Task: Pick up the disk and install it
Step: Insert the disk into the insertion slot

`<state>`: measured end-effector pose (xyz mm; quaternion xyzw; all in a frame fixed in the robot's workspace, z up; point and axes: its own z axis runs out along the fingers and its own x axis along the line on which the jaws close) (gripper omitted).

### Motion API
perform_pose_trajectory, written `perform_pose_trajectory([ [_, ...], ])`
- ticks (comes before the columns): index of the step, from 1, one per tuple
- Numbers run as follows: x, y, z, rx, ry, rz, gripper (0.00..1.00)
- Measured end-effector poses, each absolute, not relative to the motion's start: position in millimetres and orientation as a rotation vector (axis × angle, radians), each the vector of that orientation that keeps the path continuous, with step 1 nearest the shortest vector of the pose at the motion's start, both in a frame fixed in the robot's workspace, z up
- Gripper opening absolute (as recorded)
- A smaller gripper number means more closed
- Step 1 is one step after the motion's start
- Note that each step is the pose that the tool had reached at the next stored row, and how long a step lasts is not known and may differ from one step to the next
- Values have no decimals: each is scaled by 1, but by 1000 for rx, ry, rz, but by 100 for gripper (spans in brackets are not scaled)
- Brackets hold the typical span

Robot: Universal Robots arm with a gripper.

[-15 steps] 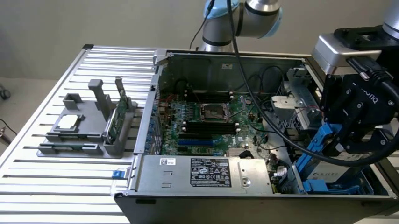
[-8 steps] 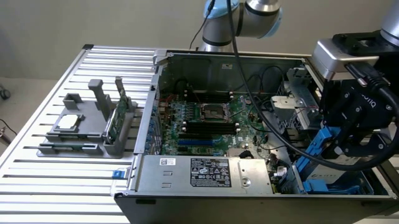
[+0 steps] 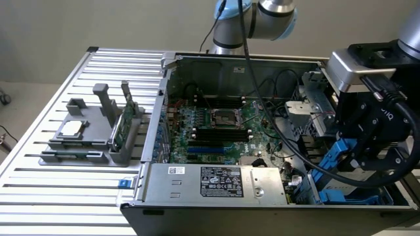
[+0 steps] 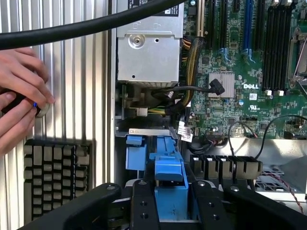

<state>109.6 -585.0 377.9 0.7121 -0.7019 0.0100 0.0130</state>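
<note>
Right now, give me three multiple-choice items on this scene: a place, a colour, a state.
1. The grey holder stands where, relative to the computer case? A inside it; B on the table, at the exterior view's left of it; C on top of it.
2. The disk has a carrier of which colour? A red; B yellow; C blue.
3. The gripper is: A shut on the disk; B open, empty; C shut, empty.
1 B, it sits on the table beside the case; 2 C, blue plastic shows between the fingers; 3 A, both fingers flank that carrier.
</note>
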Motion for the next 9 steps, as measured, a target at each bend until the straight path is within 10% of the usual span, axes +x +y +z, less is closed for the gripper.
perform_pose_trajectory([
  [9,110,-591,365,2220,-2188,29,33],
])
